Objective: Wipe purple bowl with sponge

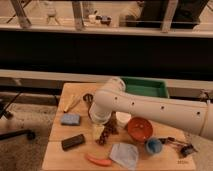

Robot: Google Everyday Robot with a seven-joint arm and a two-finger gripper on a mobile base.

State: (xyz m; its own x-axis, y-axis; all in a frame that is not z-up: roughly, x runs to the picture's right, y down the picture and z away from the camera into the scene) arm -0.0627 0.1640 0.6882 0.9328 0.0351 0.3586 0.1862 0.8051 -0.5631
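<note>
The light-blue sponge (70, 119) lies flat on the left part of the wooden table (60, 155), with nothing touching it. My white arm reaches in from the right. Its thick end bends down over the table's middle, where the gripper (99, 120) points downward, to the right of the sponge. Nothing shows in its grasp. The purple bowl is hidden behind the arm's end.
A black block (73, 142) lies in front of the sponge. The orange-red bowl (139, 129), blue cup (153, 145) and grey-blue cloth (125, 154) sit on the right and front. A green tray (145, 87) stands at the back. A dark knobbly object (107, 133) lies below the arm.
</note>
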